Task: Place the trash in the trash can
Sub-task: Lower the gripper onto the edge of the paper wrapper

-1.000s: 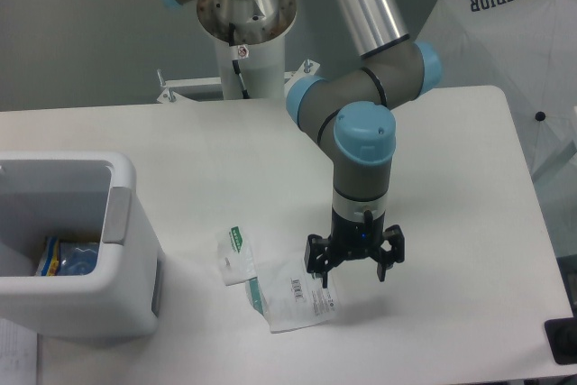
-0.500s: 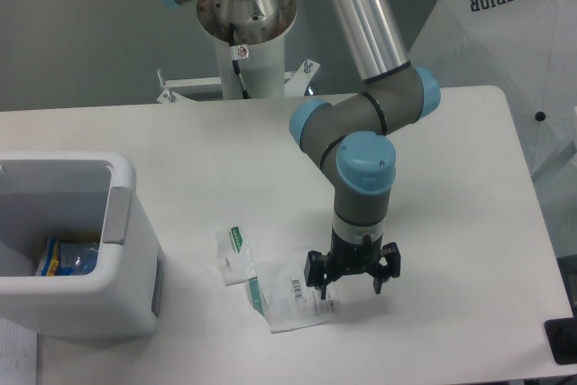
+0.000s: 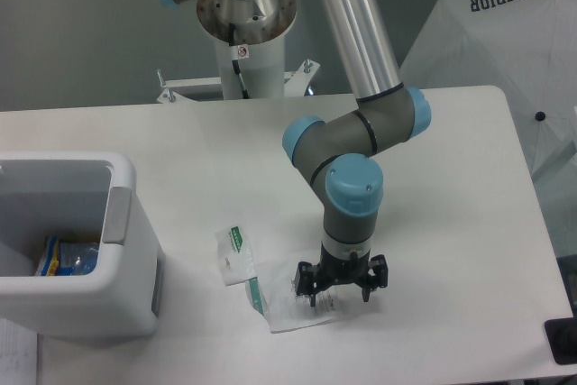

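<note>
Gripper is low over the nearer wrapper, jaws spread, on the table. Second wrapper lies beside it; bin at left.

Even, diffuse overhead lighting; the white table is bright without blown-out glare. Soft, faint shadows lie beneath the gripper and beside the trash can at lower left. Overall focus slightly soft, with mild compression noise.

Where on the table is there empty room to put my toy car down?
The table is bare between the arm's white post and the trash can, and along the right edge. It is crowded in front, where one wrapper lies under the gripper and another to its left.
</note>
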Action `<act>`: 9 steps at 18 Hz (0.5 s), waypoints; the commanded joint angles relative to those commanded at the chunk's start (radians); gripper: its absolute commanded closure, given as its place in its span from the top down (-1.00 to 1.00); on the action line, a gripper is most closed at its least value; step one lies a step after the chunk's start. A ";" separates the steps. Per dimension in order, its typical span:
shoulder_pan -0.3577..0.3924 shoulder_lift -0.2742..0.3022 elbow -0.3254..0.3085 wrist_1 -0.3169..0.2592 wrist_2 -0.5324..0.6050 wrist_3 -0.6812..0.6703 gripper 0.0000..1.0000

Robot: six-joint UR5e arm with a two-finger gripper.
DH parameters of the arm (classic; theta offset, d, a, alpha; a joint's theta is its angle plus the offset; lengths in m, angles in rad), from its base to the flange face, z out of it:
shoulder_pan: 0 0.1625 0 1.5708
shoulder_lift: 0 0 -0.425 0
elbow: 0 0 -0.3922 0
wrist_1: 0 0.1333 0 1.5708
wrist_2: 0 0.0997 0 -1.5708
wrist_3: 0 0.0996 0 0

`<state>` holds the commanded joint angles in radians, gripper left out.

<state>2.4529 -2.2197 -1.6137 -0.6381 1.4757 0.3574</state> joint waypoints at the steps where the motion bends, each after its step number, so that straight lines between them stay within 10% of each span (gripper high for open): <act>1: -0.002 -0.003 0.000 0.000 0.000 0.000 1.00; 9: -0.014 -0.003 -0.011 -0.002 0.003 -0.002 0.90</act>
<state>2.4390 -2.2227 -1.6245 -0.6397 1.4788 0.3559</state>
